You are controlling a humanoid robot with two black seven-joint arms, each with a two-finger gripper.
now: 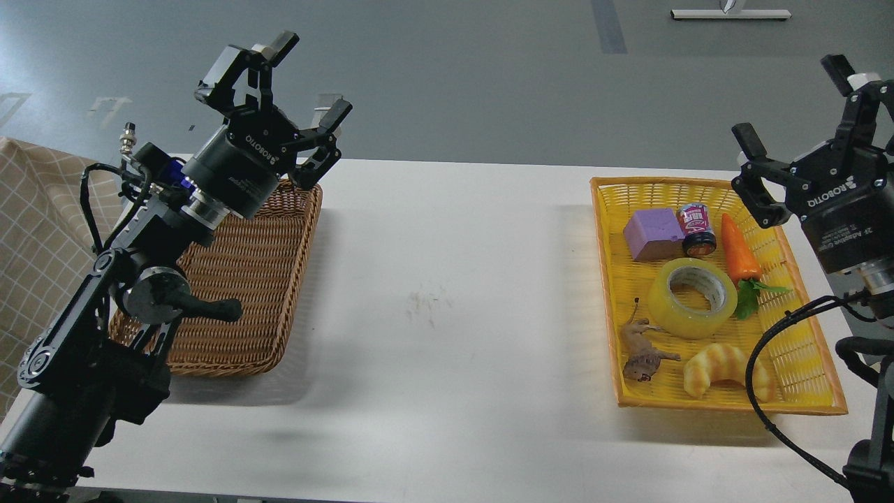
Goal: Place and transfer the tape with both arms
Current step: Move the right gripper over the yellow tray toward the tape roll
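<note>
The tape (691, 298), a wide translucent yellow roll with a grey-white core, lies flat in the middle of the yellow tray (803, 391) at the right of the table. My right gripper (793, 101) is open and empty, raised above the tray's far right corner, well up and to the right of the tape. My left gripper (311, 77) is open and empty, held high above the far end of the brown wicker basket (244, 293) at the left.
The yellow tray also holds a purple block (653, 234), a small jar (697, 228), a toy carrot (739, 253), a brown animal figure (642, 353) and a croissant toy (723, 369). A checked cloth (31, 223) lies at the far left. White tabletop (447, 293) spans between the two containers.
</note>
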